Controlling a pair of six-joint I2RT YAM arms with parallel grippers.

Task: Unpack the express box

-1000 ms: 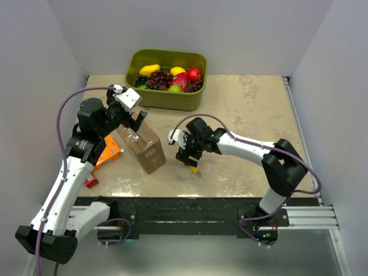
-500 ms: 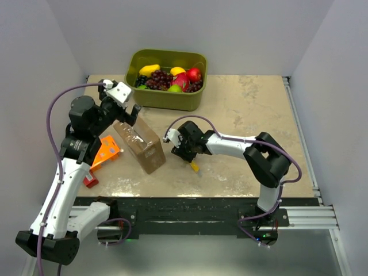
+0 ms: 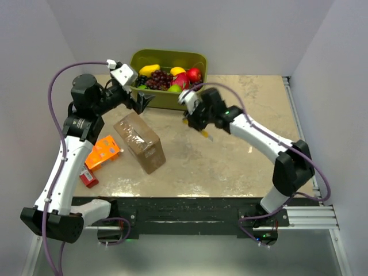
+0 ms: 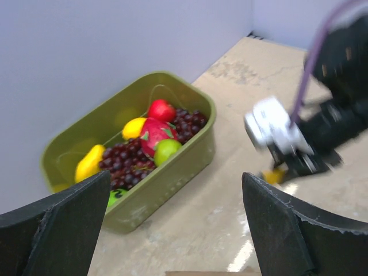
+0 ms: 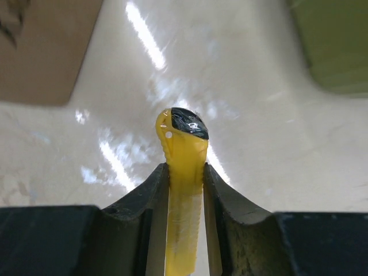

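Note:
The express box (image 3: 140, 142), a brown taped carton, lies tilted on the table left of centre; one corner of it shows in the right wrist view (image 5: 40, 52). My right gripper (image 3: 201, 125) hangs above the table to the box's right, in front of the bin, shut on a yellow cutter (image 5: 184, 149) with a black tip. The cutter (image 3: 207, 135) juts out below the fingers. My left gripper (image 3: 144, 101) is open and empty, raised behind the box beside the bin; in its wrist view the wide-apart fingers (image 4: 63, 230) frame part of the bin and the table.
An olive-green bin (image 3: 172, 99) full of fruit stands at the back centre, also seen in the left wrist view (image 4: 172, 172). A flat orange package (image 3: 102, 152) and a small red item (image 3: 87, 178) lie left of the box.
My right gripper closed on the yellow cutter beside the box and carried it up and back toward the bin. My left gripper lifted off the box toward the bin, staying open.

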